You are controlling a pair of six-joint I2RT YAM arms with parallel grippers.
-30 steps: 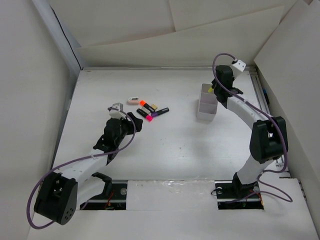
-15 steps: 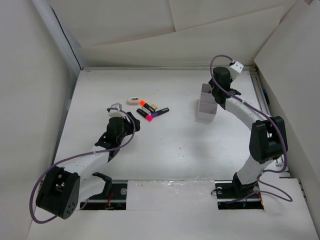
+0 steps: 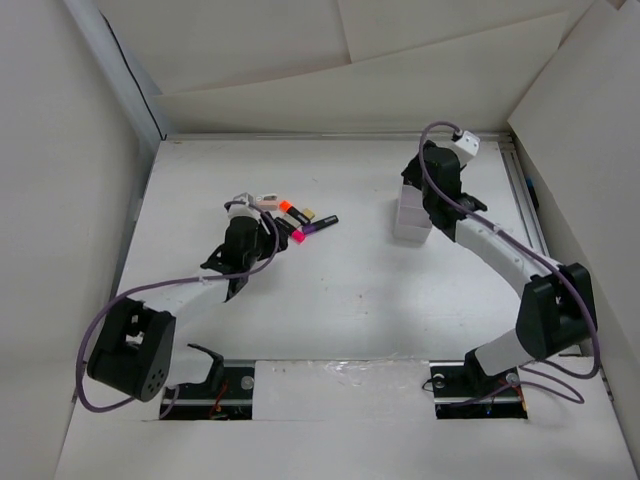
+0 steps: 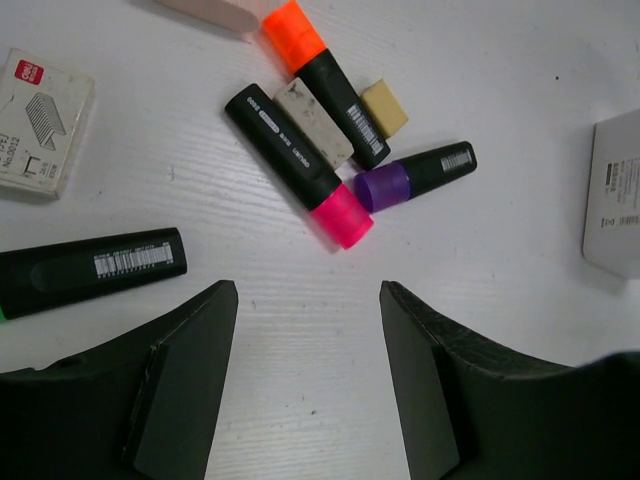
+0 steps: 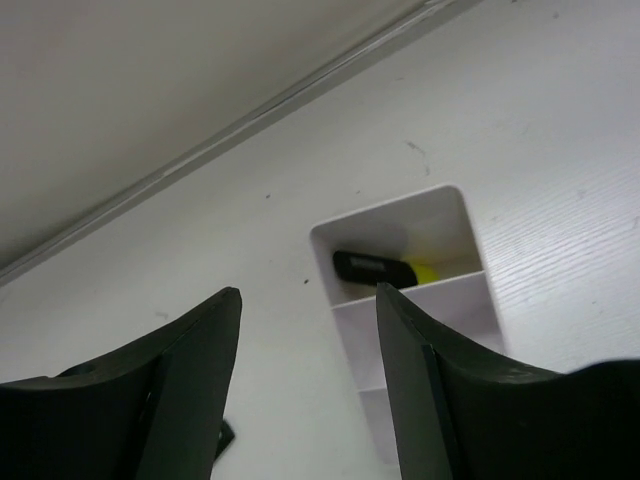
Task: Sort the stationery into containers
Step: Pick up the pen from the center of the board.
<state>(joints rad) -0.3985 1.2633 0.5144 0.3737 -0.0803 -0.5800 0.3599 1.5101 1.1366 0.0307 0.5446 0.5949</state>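
The stationery lies in a cluster just ahead of my open, empty left gripper (image 4: 308, 290) (image 3: 268, 238). It holds an orange-ended marker (image 4: 325, 75), a pink-ended marker (image 4: 295, 160) (image 3: 297, 236), a purple-ended marker (image 4: 415, 175), a beige eraser (image 4: 384, 107) and a greyish eraser (image 4: 313, 125). A black marker with a green end (image 4: 95, 268) lies apart on the left. The white divided container (image 5: 410, 300) (image 3: 408, 228) has a yellow-ended marker (image 5: 380, 268) in its far compartment. My right gripper (image 5: 308, 295) (image 3: 412, 185) hangs open over the container.
A small box of staples (image 4: 40, 120) lies left of the cluster, a pink block (image 4: 215, 12) at its far edge. The white container stands to the right. White walls (image 3: 120, 150) close in the table on the left, back and right.
My right gripper has opened and let the yellow-ended marker drop into the container. My left arm has reached forward, closer to the marker cluster.
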